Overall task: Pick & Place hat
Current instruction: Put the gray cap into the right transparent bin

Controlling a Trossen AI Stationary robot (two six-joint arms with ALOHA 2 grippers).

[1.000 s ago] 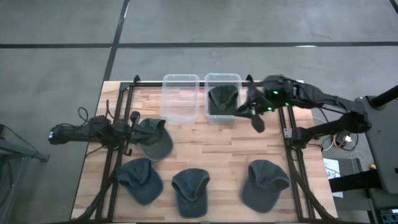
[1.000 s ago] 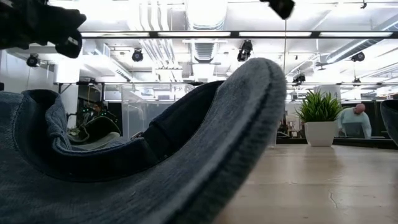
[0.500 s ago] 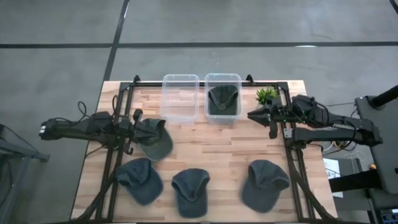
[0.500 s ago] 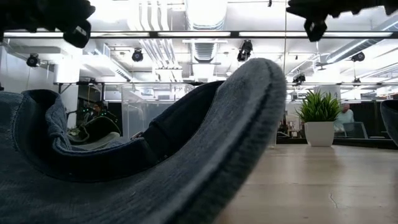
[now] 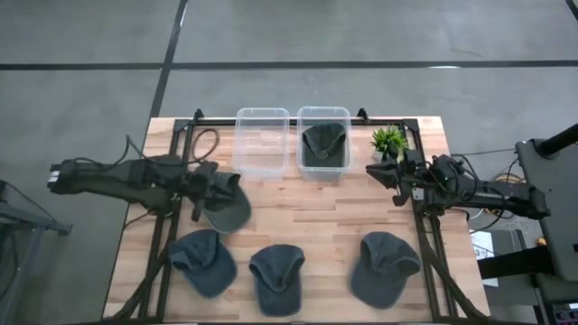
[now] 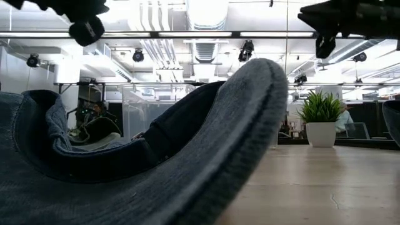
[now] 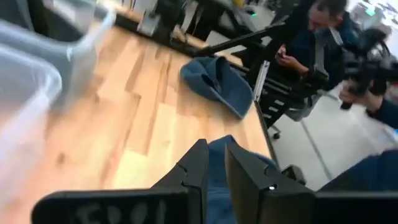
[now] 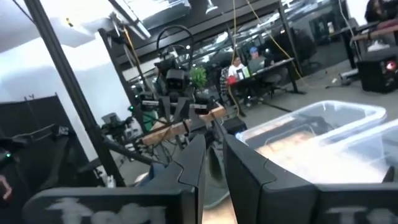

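Four dark blue-grey hats lie on the wooden table: one left of centre [image 5: 228,204] and a row of three by the near edge [image 5: 203,262], [image 5: 277,278], [image 5: 386,266]. A fifth hat [image 5: 323,143] lies inside the right clear bin [image 5: 344,116]. My left gripper [image 5: 203,187] hangs shut over the left edge of the left-of-centre hat, and a near-row hat's blue cloth [image 7: 214,163] shows past the fingers in the left wrist view. My right gripper [image 5: 383,171] is shut and stands right of the bins, near the table's right side.
An empty clear bin [image 5: 262,116] stands left of the filled one at the far edge. A small potted plant [image 5: 388,139] sits near the far right corner, close to my right gripper. Black frame rails run along both table sides. People are in the room beyond.
My right arm has drawn back from beside the filled bin toward the table's right edge, and its gripper has shifted a little to the right. My left gripper has moved a little right, still over the edge of the left-of-centre hat. The hats have not moved.
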